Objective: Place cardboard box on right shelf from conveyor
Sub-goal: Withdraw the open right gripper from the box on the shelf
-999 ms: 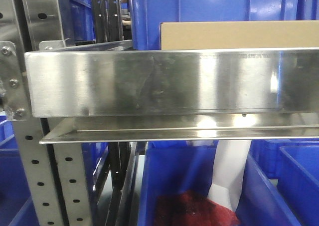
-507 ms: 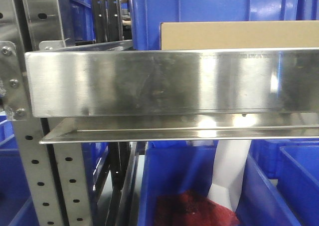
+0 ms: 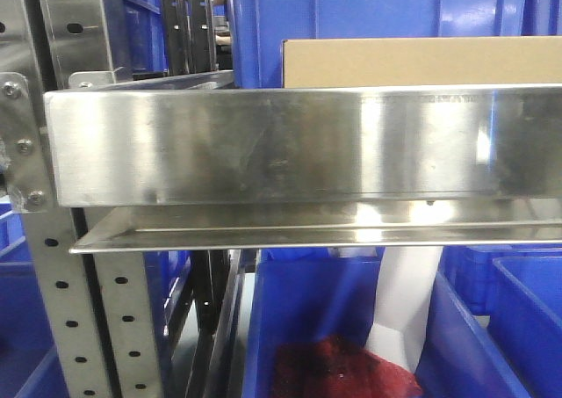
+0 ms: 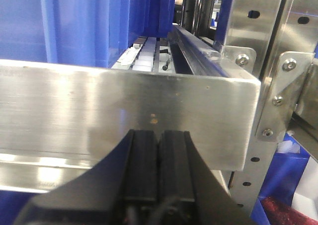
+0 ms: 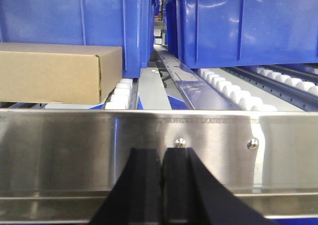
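Cardboard box: lies on the white rollers of the right shelf, behind the shelf's wide front lip. In the right wrist view it sits at the left, its narrow end towards the middle, right beside a blue bin. In the front view only its upper strip shows above the lip.
Writing and labels: none can be read on the box, the bins or the steel; the box faces in view are plain tan.
Left tool: its two black fingers are pressed together with nothing between them, in front of the brushed lip and near that lip's end, by the bolted bracket.
Right tool: fingers closed against each other, holding nothing, in front of the lip just below two screws. The box is up and to the left, well apart from it.
Front view: the perforated upright at the left, a lower steel ledge under the lip, and a blue bin below holding something dark red and a white piece.
Right wrist view only: the roller lanes, a steel divider rail between them, and a second blue bin on the right-hand rollers.
Left wrist view: the shelf's corner with its bolts, and blue bins behind the lip; the box does not show here.
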Motion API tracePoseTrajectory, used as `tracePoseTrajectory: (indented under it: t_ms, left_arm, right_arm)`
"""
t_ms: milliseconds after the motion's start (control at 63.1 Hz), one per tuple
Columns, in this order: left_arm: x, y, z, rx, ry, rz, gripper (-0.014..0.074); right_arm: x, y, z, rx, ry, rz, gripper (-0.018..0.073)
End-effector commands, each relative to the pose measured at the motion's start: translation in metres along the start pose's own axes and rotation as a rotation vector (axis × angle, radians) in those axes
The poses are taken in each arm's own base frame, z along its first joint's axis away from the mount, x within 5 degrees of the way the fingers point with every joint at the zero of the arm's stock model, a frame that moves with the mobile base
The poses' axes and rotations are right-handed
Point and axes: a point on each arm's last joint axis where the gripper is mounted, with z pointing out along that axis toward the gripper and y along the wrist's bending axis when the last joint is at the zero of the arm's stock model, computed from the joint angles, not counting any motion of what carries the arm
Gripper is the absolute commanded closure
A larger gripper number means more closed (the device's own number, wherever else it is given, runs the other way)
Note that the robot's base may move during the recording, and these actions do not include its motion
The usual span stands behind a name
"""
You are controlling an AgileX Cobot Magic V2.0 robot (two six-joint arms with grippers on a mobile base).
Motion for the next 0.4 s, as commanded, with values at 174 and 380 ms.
tracePoseTrajectory:
  t_ms: [174, 380]
  left_arm:
    - [-0.0092, -0.0003, -0.0015, 0.006, -0.099, -0.010, 0.0715]
    - [-0.0092, -0.0003, -0.0015, 0.006, -0.099, -0.010, 0.0715]
  right_arm:
    - [-0.0094, -0.0010, 0.0000, 0.013, -0.092, 0.001, 0.0500]
    - [-0.0094, -0.0010, 0.0000, 0.013, -0.092, 0.001, 0.0500]
